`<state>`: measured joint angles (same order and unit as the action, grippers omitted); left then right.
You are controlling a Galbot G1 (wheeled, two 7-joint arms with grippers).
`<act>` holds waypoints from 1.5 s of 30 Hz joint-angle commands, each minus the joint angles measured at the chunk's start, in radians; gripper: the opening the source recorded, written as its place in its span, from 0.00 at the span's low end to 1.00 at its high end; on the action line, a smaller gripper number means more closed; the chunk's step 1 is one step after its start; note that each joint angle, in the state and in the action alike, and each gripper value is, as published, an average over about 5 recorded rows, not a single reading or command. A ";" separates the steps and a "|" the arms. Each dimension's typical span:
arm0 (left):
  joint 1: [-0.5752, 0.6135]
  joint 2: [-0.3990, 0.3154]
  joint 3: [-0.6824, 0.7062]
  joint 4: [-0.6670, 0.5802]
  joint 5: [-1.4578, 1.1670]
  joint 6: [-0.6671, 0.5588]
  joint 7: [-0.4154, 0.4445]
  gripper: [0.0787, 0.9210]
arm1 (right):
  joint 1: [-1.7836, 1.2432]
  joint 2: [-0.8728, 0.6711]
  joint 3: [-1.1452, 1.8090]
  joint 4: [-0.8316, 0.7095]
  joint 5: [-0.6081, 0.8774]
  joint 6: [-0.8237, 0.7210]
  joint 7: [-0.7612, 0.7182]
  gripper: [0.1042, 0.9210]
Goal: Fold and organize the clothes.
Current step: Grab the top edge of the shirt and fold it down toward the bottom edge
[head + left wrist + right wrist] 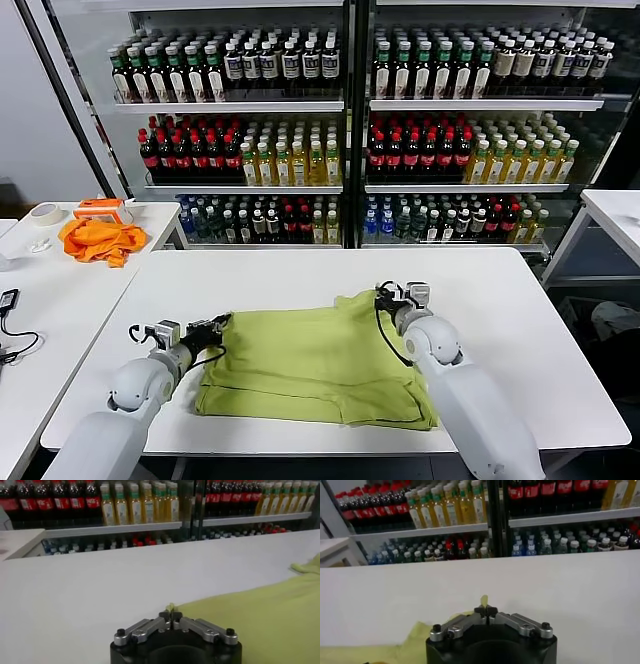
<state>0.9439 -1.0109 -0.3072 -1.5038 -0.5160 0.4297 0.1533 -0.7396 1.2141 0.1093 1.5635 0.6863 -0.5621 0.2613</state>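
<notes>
The lime T-shirt (310, 360) lies partly folded on the white table (300, 275). My left gripper (222, 322) is shut on the shirt's left edge; in the left wrist view the gripper (170, 615) pinches a small tip of the lime fabric (260, 615). My right gripper (383, 291) is shut on the shirt's far right corner; in the right wrist view the gripper (485, 610) holds a tip of fabric (483, 600) above the tabletop.
Drink shelves (340, 120) stand behind the table. A side table at the left holds an orange cloth (98, 240), a tape roll (45, 213) and a cable (10, 300). Another table (615, 215) is at the right.
</notes>
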 commanded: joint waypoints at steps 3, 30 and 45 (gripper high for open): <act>0.114 0.035 -0.039 -0.157 -0.043 -0.022 -0.022 0.00 | -0.175 -0.067 0.030 0.257 -0.004 -0.004 0.012 0.00; 0.253 0.055 -0.086 -0.257 -0.062 -0.078 -0.045 0.00 | -0.427 -0.138 0.086 0.451 -0.134 0.004 0.015 0.00; 0.284 0.064 -0.092 -0.279 -0.069 -0.073 -0.041 0.00 | -0.458 -0.162 0.088 0.470 -0.136 -0.003 0.022 0.00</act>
<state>1.2091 -0.9500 -0.3957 -1.7687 -0.5820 0.3564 0.1130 -1.1738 1.0578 0.1959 2.0088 0.5578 -0.5650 0.2826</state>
